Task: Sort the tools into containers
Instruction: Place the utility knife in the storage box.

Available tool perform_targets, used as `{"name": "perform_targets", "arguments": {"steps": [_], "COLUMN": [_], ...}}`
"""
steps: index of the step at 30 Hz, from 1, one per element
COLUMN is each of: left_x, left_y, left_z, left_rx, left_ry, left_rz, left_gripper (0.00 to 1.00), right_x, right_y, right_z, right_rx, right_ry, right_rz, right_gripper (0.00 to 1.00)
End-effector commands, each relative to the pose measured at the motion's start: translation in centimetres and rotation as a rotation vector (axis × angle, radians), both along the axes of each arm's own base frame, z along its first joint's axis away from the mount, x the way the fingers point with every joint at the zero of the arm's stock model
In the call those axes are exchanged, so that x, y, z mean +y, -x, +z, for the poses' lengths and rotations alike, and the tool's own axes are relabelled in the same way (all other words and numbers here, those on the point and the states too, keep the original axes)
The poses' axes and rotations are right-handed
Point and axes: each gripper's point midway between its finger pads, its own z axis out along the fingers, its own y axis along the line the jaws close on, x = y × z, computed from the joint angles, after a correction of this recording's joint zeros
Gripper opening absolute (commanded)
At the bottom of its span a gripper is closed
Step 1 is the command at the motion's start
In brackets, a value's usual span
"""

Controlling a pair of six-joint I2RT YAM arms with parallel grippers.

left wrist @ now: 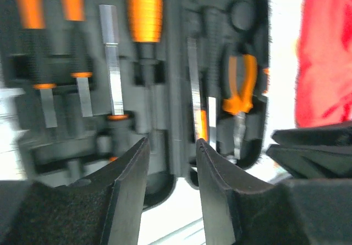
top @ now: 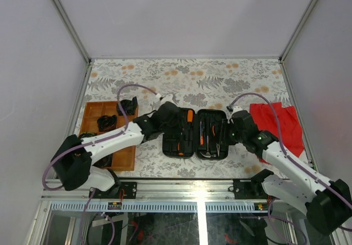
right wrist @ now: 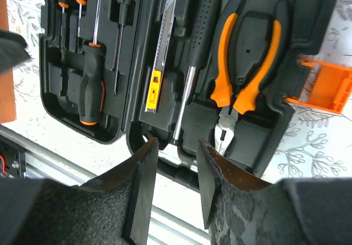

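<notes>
The black tool case (top: 195,134) lies open at the table's middle, with tools in its moulded slots. In the right wrist view it holds orange-handled pliers (right wrist: 245,63), a black-handled hammer (right wrist: 199,47), a utility knife (right wrist: 158,63), a stubby screwdriver (right wrist: 91,88) and slim drivers; its orange latch (right wrist: 327,85) sticks out at the right. My left gripper (top: 174,118) hovers over the case's left half, open and empty (left wrist: 172,143). My right gripper (top: 231,128) hovers at the case's right half, open and empty (right wrist: 177,143), above the case's right side. The wooden tray (top: 124,157) is at the left.
A red cloth (top: 280,125) lies right of the case and shows in the left wrist view (left wrist: 324,52). The tray holds black items (top: 106,123) in its compartments. A metal rail (top: 192,189) runs along the near table edge. My right gripper's body shows in the left wrist view (left wrist: 313,148).
</notes>
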Motion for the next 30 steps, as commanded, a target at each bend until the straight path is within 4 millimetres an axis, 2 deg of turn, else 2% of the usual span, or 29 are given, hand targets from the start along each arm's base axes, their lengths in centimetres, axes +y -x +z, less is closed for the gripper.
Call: {"name": "perform_targets", "arguments": {"steps": [1,5,9,22,30], "left_x": [6.4,10.4,12.9,14.4,14.3], "left_y": [-0.5,-0.8,-0.8,-0.2,0.4], "left_z": [-2.5,-3.4,-4.6,-6.5,-7.4], "left_rx": [0.000,-0.002,0.007,0.002,0.022], "left_ry": [-0.106,-0.125,-0.136,-0.144,-0.138], "left_rz": [0.061,0.109,0.138,0.165,0.154], "left_gripper": [0.38,0.38,0.38,0.38,0.38], "right_x": [2.9,4.1,5.0,6.3,6.9], "right_y": [-1.5,-2.5,-3.4,-5.9,-6.2], "right_z": [1.3,0.4,-0.4,-1.4,-2.6], "right_rx": [-0.039,-0.006,0.008,0.027,0.074], "right_ry": [-0.083,-0.093,-0.094,-0.074,-0.077], "right_rz": [0.095,0.114,0.125,0.117,0.121], "right_gripper": [0.40,0.36,0.36,0.41,0.39]}}
